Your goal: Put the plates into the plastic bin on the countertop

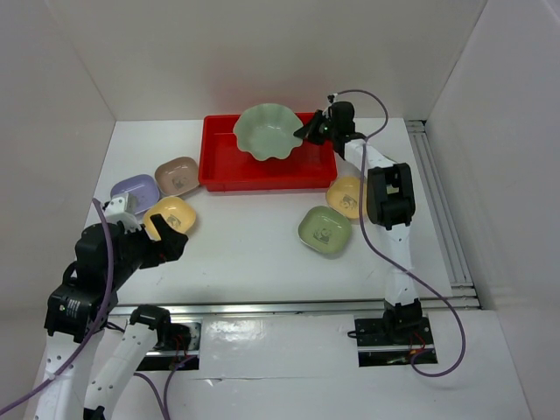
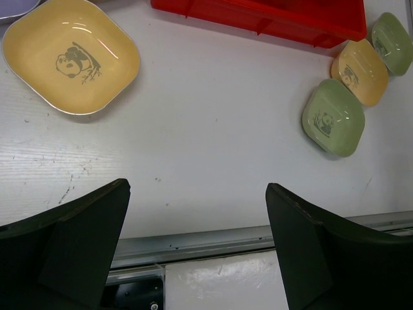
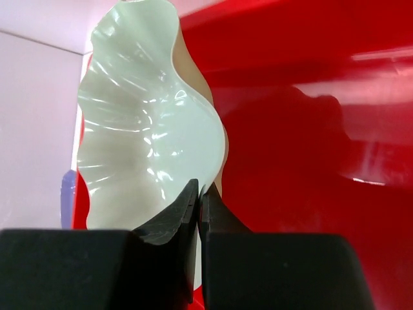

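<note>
A: Is it bright?
B: Very. Even light from overhead washes the countertop [image 1: 254, 236] almost white; shadows under the arms are faint and soft.
A: Any glare?
B: White streaks run across the scalloped plate [image 3: 148, 129] just ahead of the right gripper [image 3: 199, 192], and a pale smear sits on the red bin [image 3: 310, 148] beyond its tips, beside a dark blurred shadow.
A: Focus?
B: The yellow dish [image 2: 71, 55] ahead and left of the left gripper [image 2: 197, 187] is crisp, with small highlights; that gripper's own fingers [image 2: 84, 239] are dark and slightly soft.
</note>
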`<state>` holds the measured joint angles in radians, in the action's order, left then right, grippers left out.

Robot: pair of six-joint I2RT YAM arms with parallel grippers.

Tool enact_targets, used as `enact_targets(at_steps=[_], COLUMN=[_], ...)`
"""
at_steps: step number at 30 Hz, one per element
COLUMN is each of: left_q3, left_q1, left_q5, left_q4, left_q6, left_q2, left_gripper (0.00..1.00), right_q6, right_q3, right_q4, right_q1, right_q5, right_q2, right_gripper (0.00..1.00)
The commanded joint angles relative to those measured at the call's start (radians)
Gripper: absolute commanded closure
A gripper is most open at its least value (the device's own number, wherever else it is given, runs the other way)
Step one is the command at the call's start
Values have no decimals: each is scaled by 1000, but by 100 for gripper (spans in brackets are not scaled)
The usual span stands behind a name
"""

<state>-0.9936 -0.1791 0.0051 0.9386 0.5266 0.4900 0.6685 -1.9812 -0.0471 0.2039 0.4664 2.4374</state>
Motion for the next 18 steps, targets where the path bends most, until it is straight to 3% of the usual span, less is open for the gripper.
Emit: enact_targets(at_steps=[1,16,18], left_q3=[3,3,3], left_q1=[4,4,4], left_q5=[15,15,15], left_q4=[-41,-41,-41], left_q6=[-10,-10,-10], left_q2=[13,13,13], left_gripper=[0,0,0], right_q6=[2,-52,-52], right_q3=[-61,73,87], right_q4=[-14,-2,-11], right_q1=[-1,8,17], right_q5=[34,55,55], right_q2=[-11,-55,-64], right_gripper=[94,90,81])
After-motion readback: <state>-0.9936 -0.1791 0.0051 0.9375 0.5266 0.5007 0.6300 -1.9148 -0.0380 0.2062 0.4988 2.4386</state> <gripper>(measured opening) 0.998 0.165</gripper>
